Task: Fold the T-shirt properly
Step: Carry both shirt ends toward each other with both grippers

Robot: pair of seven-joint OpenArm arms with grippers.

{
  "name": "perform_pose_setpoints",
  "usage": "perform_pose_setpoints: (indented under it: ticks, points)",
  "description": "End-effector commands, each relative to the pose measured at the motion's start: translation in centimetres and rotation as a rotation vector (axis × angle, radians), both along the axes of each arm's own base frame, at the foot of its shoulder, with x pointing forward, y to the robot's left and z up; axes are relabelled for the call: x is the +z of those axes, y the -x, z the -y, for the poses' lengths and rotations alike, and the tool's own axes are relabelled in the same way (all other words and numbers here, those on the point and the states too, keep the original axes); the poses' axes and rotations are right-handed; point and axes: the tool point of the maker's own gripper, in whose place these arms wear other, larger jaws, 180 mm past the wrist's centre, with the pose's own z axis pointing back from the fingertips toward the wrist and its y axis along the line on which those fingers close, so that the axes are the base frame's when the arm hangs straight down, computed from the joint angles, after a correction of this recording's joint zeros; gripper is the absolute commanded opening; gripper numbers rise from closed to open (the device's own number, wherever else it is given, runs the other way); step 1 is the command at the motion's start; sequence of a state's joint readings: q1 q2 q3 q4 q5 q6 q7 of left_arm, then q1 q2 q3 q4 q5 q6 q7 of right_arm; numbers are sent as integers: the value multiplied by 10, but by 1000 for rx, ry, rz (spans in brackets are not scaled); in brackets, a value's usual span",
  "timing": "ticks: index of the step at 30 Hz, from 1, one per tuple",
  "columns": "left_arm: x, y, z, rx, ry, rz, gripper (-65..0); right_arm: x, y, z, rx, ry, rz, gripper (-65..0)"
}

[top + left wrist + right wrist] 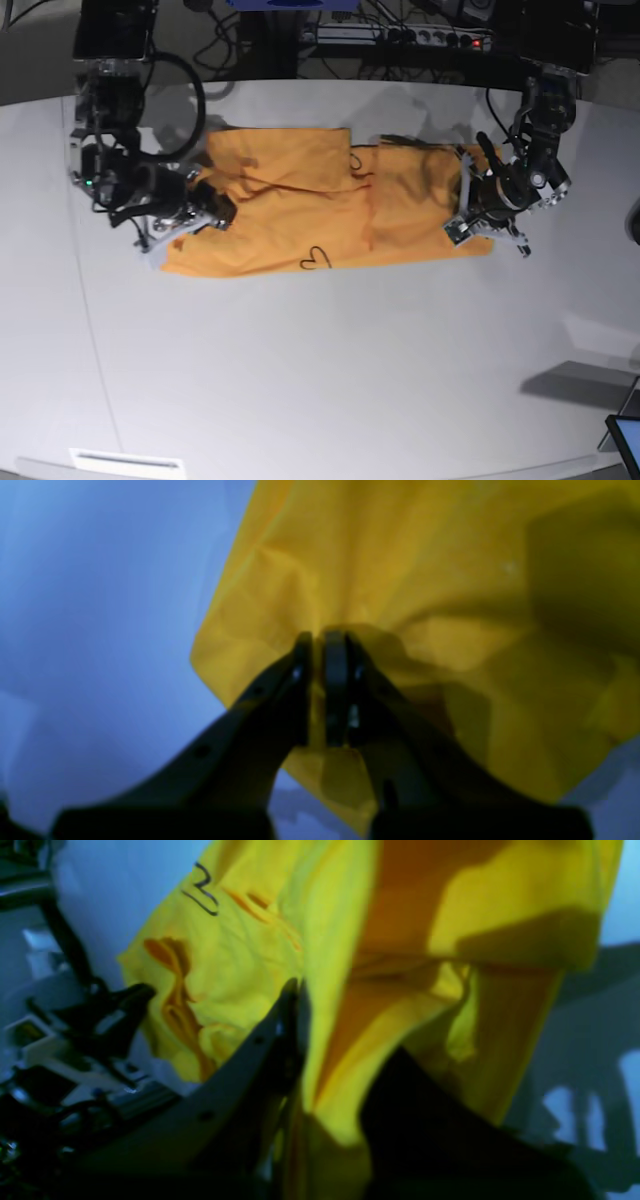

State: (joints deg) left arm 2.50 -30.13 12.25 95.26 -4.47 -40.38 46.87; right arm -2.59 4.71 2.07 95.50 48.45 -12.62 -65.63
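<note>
- Your T-shirt (300, 215) lies on the table (320, 380), already folded lengthwise into a long band.
- Your right gripper (305, 1040) pinches one end of it, and your left gripper is shut empty above the other.
- You likely still have the crosswise folds to make.

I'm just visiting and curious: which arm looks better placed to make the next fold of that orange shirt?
Probably the right one. The left gripper is shut empty above one end of the T-shirt, and the right gripper is shut on it at the other. With only one end pinched, the right arm looks set to move it alone.

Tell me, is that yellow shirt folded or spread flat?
Partly folded: the T-shirt lies as a long band, layers overlapping.
</note>
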Motion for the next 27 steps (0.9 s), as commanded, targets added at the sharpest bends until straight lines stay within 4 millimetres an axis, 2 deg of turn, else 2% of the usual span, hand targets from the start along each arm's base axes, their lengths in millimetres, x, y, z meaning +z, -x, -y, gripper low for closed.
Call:
perform_pose_setpoints:
  ticks: [1,6,10,14,18,23,27]
  points:
    - [14,-9,-9,4,-30,41,-601,10,-7,-2,-11,10,33,-647]
    - [37,-7,-21,43,-32,108,-601,9,-3,-12,-21,37,5,-647]
    - [52,-5,-18,26,-46,152,-601,5,0,-13,-56,35,-42,-647]
    - [43,6,-26,29,-80,108,-601,20,-4,-12,-83,31,-18,-647]
    - [42,7,-25,29,-80,104,-601,28,-4,-1,-149,43,-33,-647]
    - [42,7,-27,31,-85,100,-601,27,9,-13,-134,63,-82,-647]
    - [26,11,-36,56,-91,52,-601,24,20,-36,-73,62,-105,-647]
